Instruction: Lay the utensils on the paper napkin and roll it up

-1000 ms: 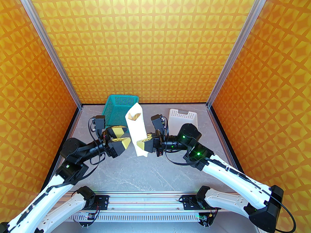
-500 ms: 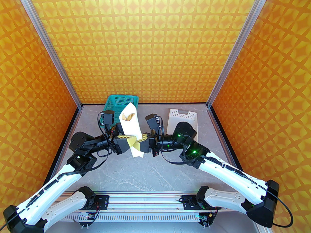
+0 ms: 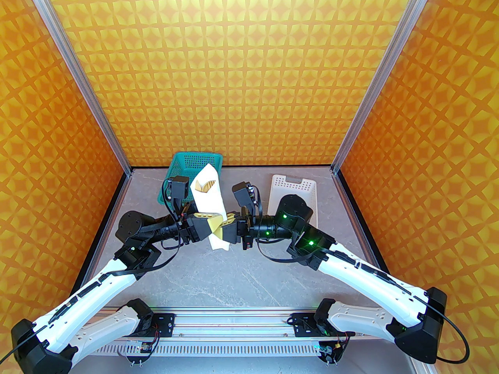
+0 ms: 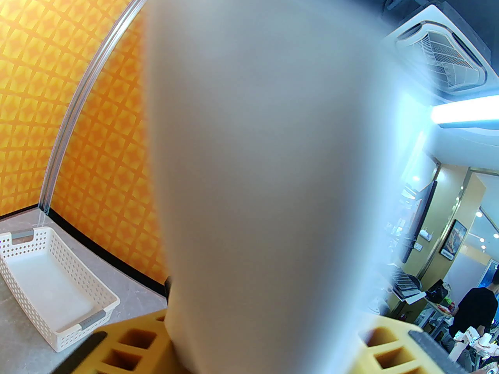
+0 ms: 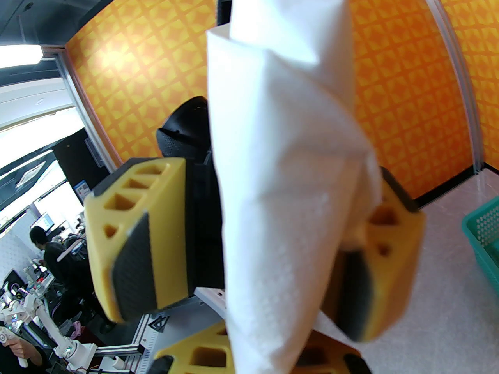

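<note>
- The paper napkin [image 3: 210, 205] is standing rolled into a white tube, held up off the worktop [image 3: 234, 279] between the two arms, its upper end leaning towards the back wall.
- The utensils [image 3: 206, 186] are sitting inside the roll, with only their tan ends peeking out of its open top (which end is the fork's is too small to tell).
- The right tool [image 3: 224, 228] is pinching the lower part of the roll, with its jaws pressed together on the paper.
- The left tool [image 3: 211, 224] is straddling the same lower part from the opposite side with its jaws spread. In the right wrist view one of its black pads [image 5: 134, 263] is standing apart from the paper, while the other finger is lying against it.
- In the left wrist view the roll is rising blurred and very close between the yellow fingers.
- The green basket [image 3: 183, 166] is sitting at the back of the worktop, behind the roll.
- The white basket [image 3: 288, 178] is sitting at the back right, partly covered by the right arm.
</note>
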